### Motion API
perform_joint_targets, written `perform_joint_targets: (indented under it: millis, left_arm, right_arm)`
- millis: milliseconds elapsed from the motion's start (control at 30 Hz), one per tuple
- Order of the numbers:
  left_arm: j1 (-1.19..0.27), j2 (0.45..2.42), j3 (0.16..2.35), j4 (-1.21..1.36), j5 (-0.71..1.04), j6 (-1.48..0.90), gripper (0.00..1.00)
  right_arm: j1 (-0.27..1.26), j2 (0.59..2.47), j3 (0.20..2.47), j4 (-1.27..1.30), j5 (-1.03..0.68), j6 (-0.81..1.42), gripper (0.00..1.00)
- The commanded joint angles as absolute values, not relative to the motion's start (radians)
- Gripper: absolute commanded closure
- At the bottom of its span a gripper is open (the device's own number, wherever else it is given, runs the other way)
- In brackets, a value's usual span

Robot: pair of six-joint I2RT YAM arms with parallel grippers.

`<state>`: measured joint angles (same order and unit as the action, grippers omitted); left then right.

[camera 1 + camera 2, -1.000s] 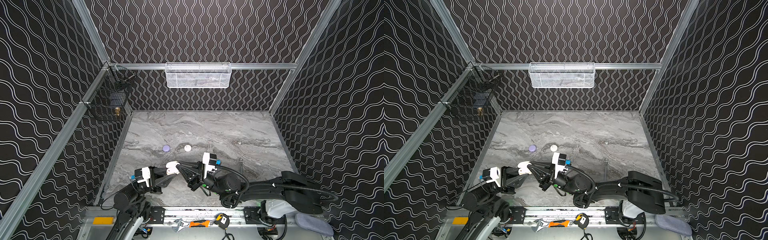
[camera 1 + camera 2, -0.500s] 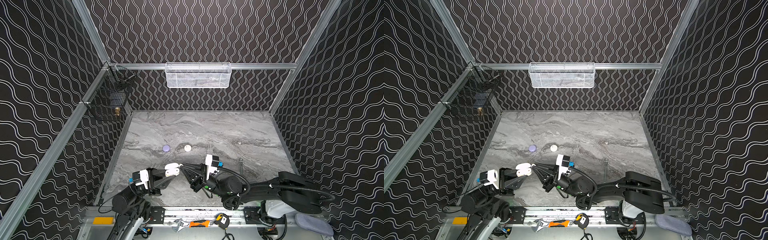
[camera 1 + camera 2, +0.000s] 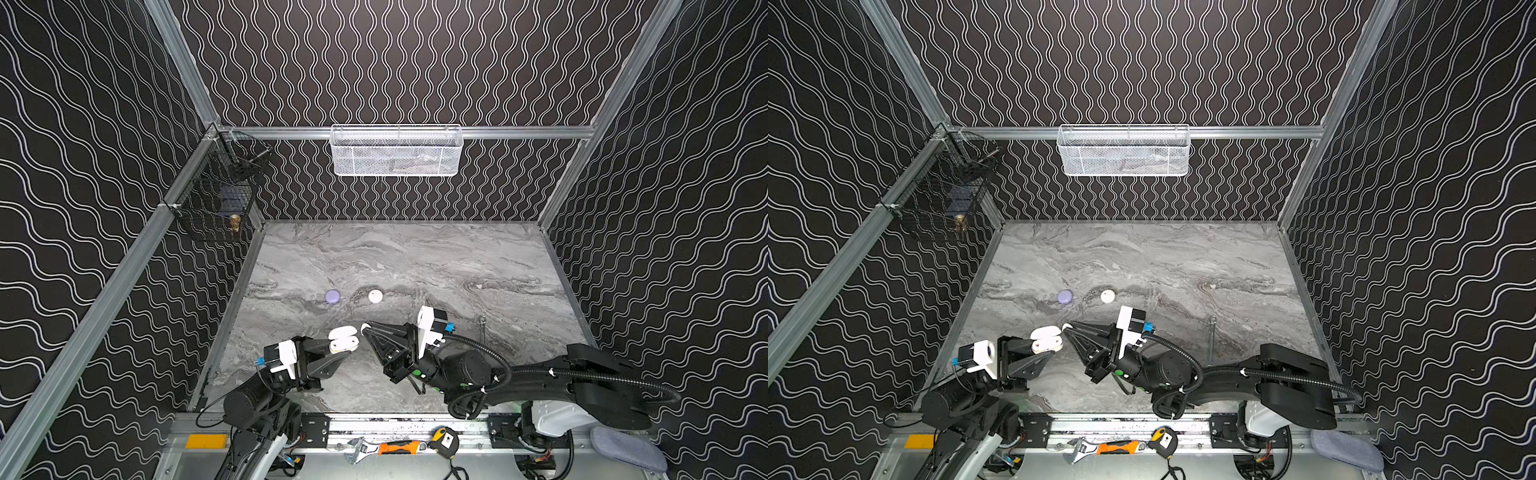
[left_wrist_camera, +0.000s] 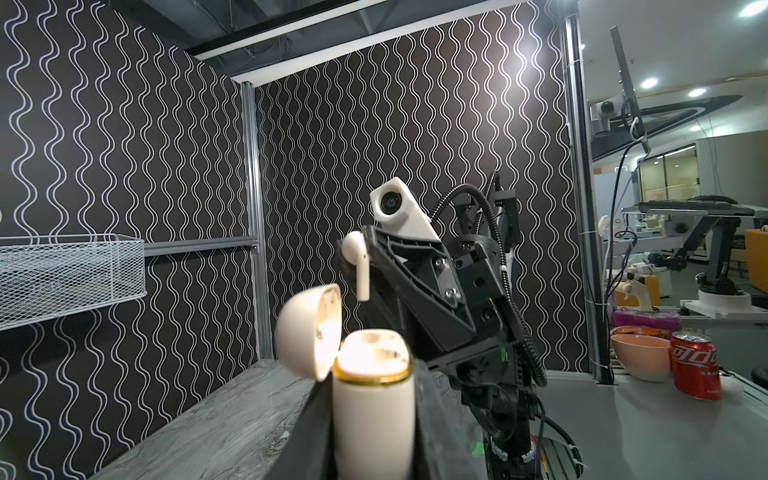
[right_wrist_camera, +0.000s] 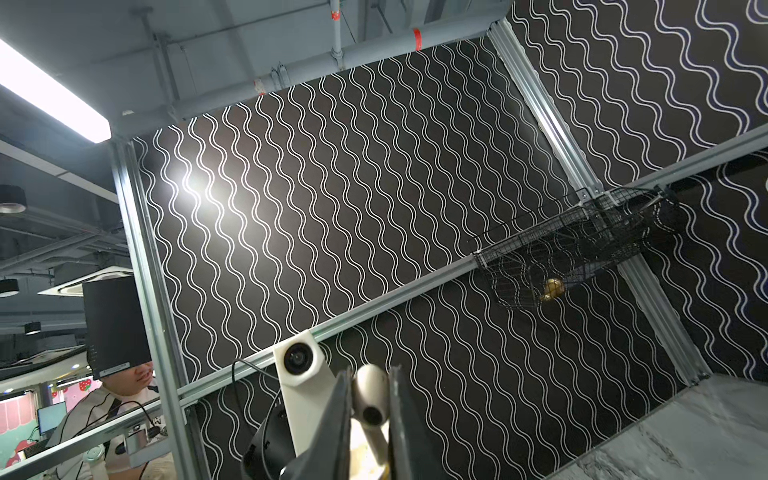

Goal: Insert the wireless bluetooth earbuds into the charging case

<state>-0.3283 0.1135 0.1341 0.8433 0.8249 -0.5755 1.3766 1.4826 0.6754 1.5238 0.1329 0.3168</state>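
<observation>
My left gripper [image 3: 344, 345] [image 4: 372, 419] is shut on the body of a cream charging case [image 3: 343, 338] [image 3: 1046, 338] [image 4: 372, 399], held upright above the table's front left. The case's lid [image 4: 309, 332] is hinged open. My right gripper [image 3: 367, 328] [image 5: 370, 399] is shut on a cream earbud [image 4: 357, 266] [image 5: 371, 395] [image 3: 1065, 327]. The earbud's stem points down, and it hangs just above and beside the open case without touching it.
A lavender round case [image 3: 332, 296] and a white round case [image 3: 375, 296] lie closed mid-table. A tiny pale piece [image 3: 479, 286] lies further right. A long steel wrench [image 3: 482, 332] lies beside my right arm. A white mesh basket [image 3: 397, 151] and a black wire basket [image 3: 216, 199] hang on the walls.
My left arm and the case have barely moved. The right gripper and its earbud have moved a little to the right, away from the case.
</observation>
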Motion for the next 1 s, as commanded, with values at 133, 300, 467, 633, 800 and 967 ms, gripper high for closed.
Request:
perform_joint_targets:
  millis: [133, 300, 467, 633, 800, 967]
  left_arm:
    - [-0.328, 0.114, 0.144, 0.855, 0.822, -0.568, 1.00]
    - [-0.328, 0.107, 0.144, 0.847, 0.818, -0.565, 1.00]
    - [-0.328, 0.093, 0.150, 0.828, 0.814, -0.559, 1.00]
    - [-0.328, 0.084, 0.149, 0.812, 0.804, -0.556, 1.00]
    - [-0.328, 0.075, 0.158, 0.784, 0.792, -0.551, 1.00]
    - [-0.328, 0.054, 0.164, 0.751, 0.785, -0.544, 1.00]
  right_arm:
    - [1.380, 1.543, 0.718, 1.572, 0.112, 0.329, 1.00]
    - [1.379, 1.561, 0.723, 1.584, 0.109, 0.341, 1.00]
    - [1.382, 1.576, 0.713, 1.607, 0.118, 0.357, 1.00]
    - [1.385, 1.589, 0.712, 1.614, 0.109, 0.366, 1.00]
    - [1.390, 1.602, 0.699, 1.641, 0.107, 0.365, 1.00]
    - [1.396, 1.612, 0.695, 1.652, 0.099, 0.357, 1.00]
